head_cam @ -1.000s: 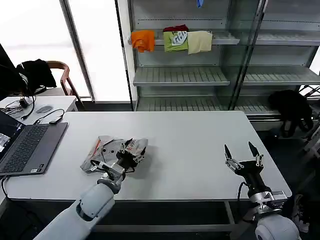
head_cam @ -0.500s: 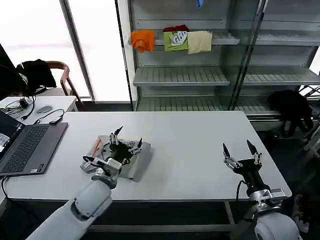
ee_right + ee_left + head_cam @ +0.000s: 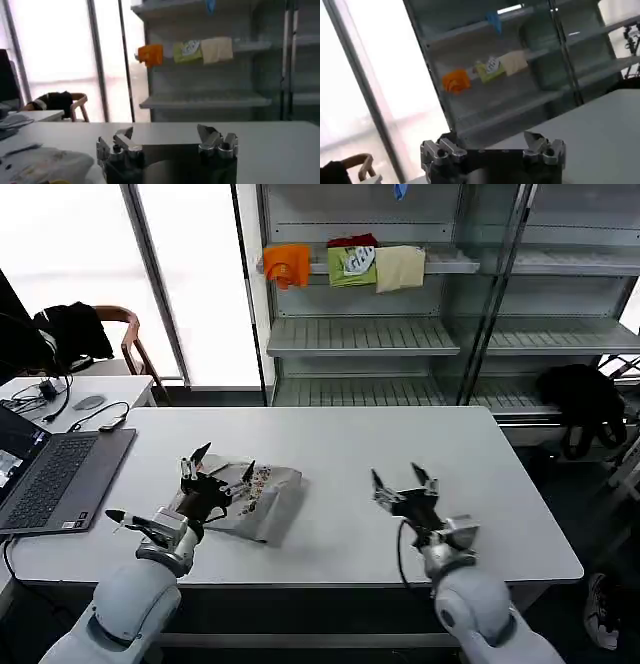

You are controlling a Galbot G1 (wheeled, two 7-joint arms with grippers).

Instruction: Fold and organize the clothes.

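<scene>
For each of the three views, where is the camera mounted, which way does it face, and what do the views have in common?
Head view: on the robot's head, looking down at the white table; both arms show, left gripper over the folded grey shirt, right gripper open above bare table.
Left wrist view: on the left wrist, facing the shelving and window; its own fingers show.
Right wrist view: on the right wrist, looking low across the table toward the shelving; its own fingers show.
Shared: the orange cloth on the shelf.

Bright windows [image 3: 90, 244] stand beside grey metal shelving [image 3: 400, 334], behind a white table [image 3: 340, 454].
</scene>
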